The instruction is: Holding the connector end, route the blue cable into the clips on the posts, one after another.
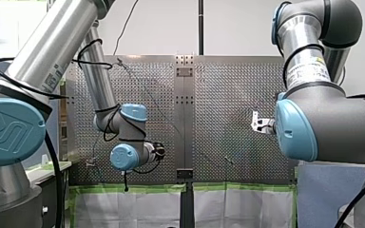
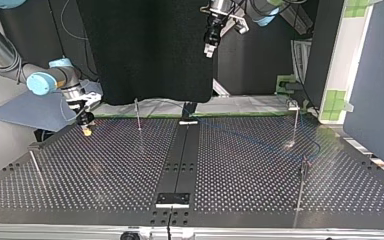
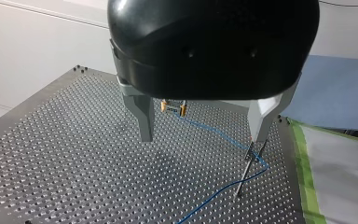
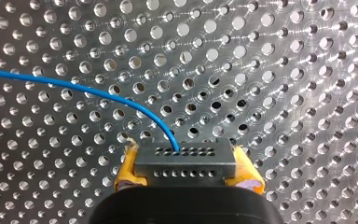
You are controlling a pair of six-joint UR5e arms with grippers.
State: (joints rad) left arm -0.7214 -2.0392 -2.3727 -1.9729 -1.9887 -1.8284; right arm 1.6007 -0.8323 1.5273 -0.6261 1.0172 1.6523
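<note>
My right gripper (image 4: 185,162) has its yellow pads (image 4: 127,169) shut on the grey connector (image 4: 182,171), just above the perforated table (image 4: 284,70). The blue cable (image 4: 74,89) leaves the connector's face and curves away. In the top view my right gripper (image 2: 85,128) is low at the table's far left. My left gripper (image 3: 203,139) is open with nothing between its metal fingers (image 3: 144,116), and hangs high above the table (image 2: 209,49). Ahead of it the blue cable (image 3: 214,133) runs from the connector (image 3: 173,107) to a thin post (image 3: 246,170) and bends at the post's top.
Thin posts stand on the table in the top view: one far left of centre (image 2: 138,114), one far right (image 2: 295,122), one near right (image 2: 301,186), one near left (image 2: 36,169). A black centre strip (image 2: 182,155) divides the table. Green tape (image 3: 303,163) edges it.
</note>
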